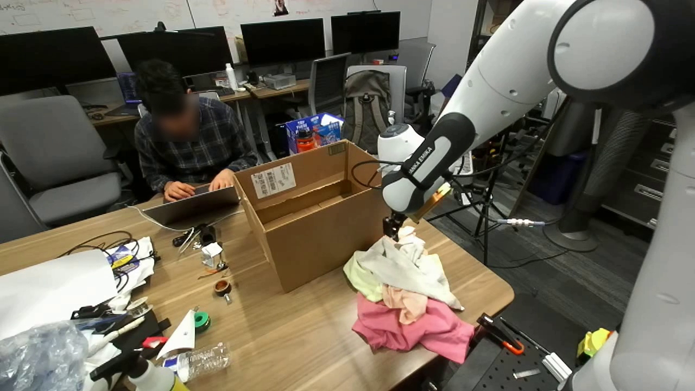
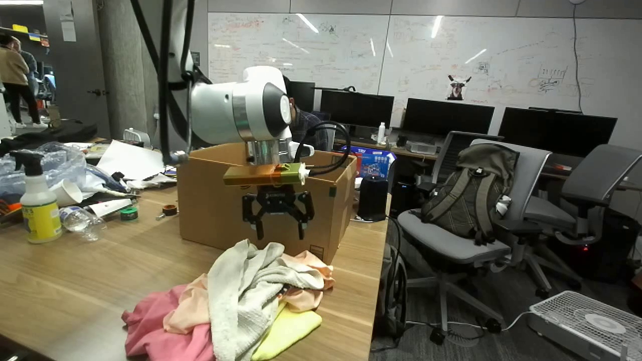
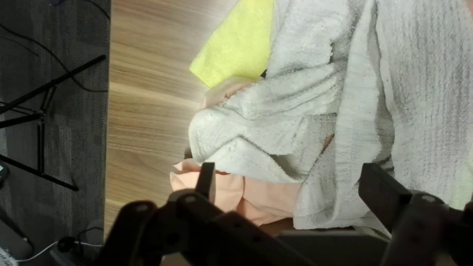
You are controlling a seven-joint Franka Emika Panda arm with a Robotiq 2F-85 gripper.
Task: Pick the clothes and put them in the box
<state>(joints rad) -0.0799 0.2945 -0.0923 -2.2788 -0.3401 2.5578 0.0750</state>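
In an exterior view, box (image 1: 326,239): mid-frame, likely set beside the clothes (image 1: 404,293) to shorten the carry.
In an exterior view, fingers (image 2: 259,229): spread, holding nothing, above the clothes at lower left — presumably lined up to grasp.
Wrist view, pale cloth (image 3: 354,92): right of center — topmost, so probably first.

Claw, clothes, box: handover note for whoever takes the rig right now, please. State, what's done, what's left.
Claw: open, nothing gripped, poised over the clothes.
Clothes: heaped on the table beside the box; grey-white cloth on top, pink piece, peach piece and yellow piece showing around it.
Box: upright, open-topped.
Done: no clothes visible in the box; its bottom isn't fully in view.
Left: grasp them, place them inside.
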